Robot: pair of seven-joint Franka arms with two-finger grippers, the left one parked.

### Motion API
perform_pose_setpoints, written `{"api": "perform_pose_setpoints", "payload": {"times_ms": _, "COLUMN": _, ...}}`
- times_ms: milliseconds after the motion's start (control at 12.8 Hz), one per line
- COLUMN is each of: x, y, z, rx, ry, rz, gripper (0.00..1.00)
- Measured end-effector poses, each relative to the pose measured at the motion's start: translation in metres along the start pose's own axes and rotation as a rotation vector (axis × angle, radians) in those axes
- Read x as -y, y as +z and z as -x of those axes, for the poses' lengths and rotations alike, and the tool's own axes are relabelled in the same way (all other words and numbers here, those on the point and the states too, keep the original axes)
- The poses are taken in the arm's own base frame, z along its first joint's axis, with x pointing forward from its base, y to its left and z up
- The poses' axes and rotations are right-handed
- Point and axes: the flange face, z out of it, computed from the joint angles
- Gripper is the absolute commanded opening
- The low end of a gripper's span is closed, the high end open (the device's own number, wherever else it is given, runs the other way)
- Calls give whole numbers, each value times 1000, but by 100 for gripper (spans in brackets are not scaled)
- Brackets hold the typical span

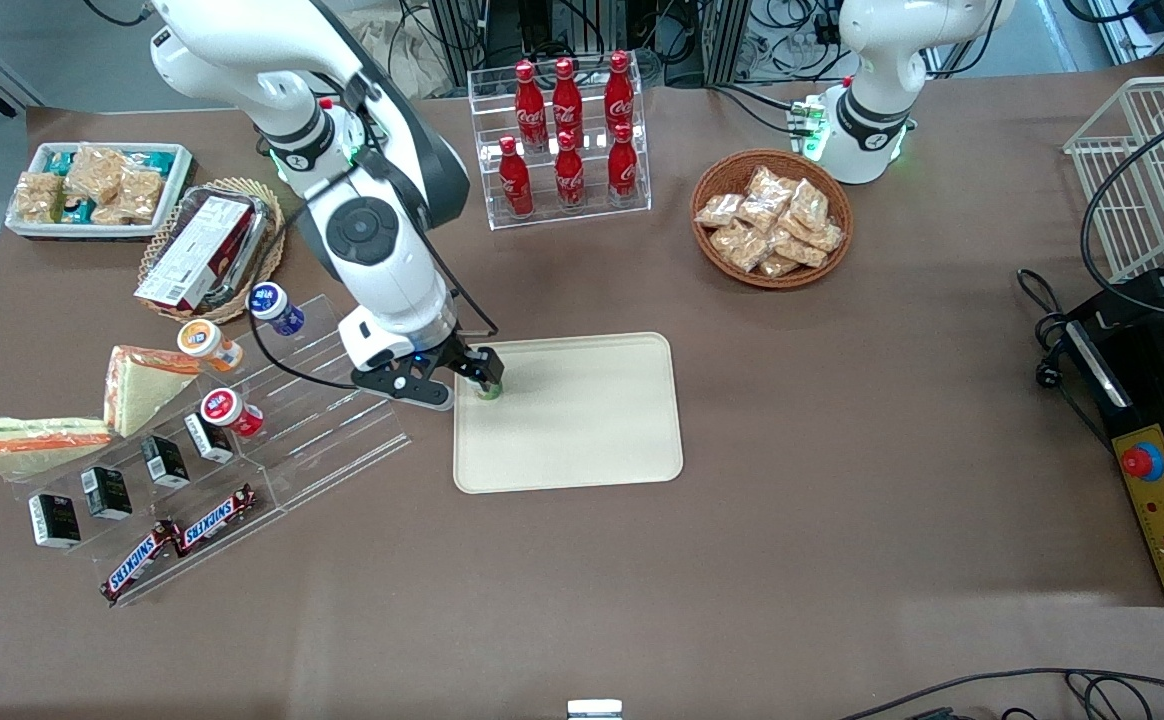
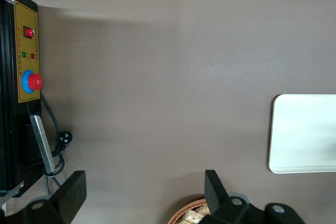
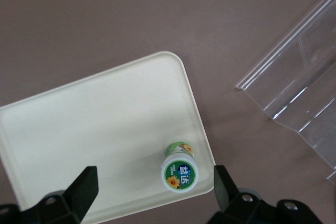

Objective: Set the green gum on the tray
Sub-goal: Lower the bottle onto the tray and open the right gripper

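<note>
Green gum (image 3: pixel 180 173): small bottle, upright on its base, white lid with green label facing up; stands on the tray (image 3: pixel 94 129) close to the rim at the end toward the working arm. In the front view it shows at centre frame, mostly hidden under the gripper (image 1: pixel 487 372).

Tray: cream, rounded corners, flat on the brown table (image 1: pixel 842 450), centre of the front view.

Gripper: directly above the gum, fingers (image 3: pixel 86 184) spread wide, released, touching nothing.

Clear plastic rack (image 1: pixel 322 400): just beside the tray, centre left of the front view.
</note>
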Motion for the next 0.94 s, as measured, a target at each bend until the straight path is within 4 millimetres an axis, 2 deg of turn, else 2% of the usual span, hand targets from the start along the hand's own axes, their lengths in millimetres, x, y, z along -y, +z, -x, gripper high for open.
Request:
{"api": "perform_pose_setpoints", "payload": {"times_ms": 78, "x": 2, "y": -29, "z": -12, "rx": -9, "ry": -21, "rz": -8, "gripper": 98}}
{"api": "perform_pose_setpoints", "payload": {"times_ms": 235, "x": -10, "y": -79, "z": -38, "rx": -25, "ry": -53, "rz": -15, "gripper": 98}}
{"api": "perform_pose_setpoints", "payload": {"times_ms": 392, "x": -39, "y": -122, "z": -65, "rx": -37, "ry": -89, "rz": -1, "gripper": 98}}
{"api": "perform_pose_setpoints", "payload": {"times_ms": 549, "x": -92, "y": -160, "z": -94, "rx": -67, "ry": -125, "rz": -5, "gripper": 98}}
{"api": "perform_pose_setpoints", "payload": {"times_ms": 706, "x": -161, "y": -188, "z": -124, "rx": -88, "ry": -180, "rz": 2, "gripper": 98}}
{"api": "perform_pose_setpoints", "payload": {"times_ms": 784, "x": -192, "y": -196, "z": -134, "rx": -84, "ry": -197, "rz": 13, "gripper": 98}}
{"api": "perform_pose_setpoints", "payload": {"times_ms": 941, "x": -243, "y": -203, "z": -151, "rx": -80, "ry": -185, "rz": 33, "gripper": 98}}
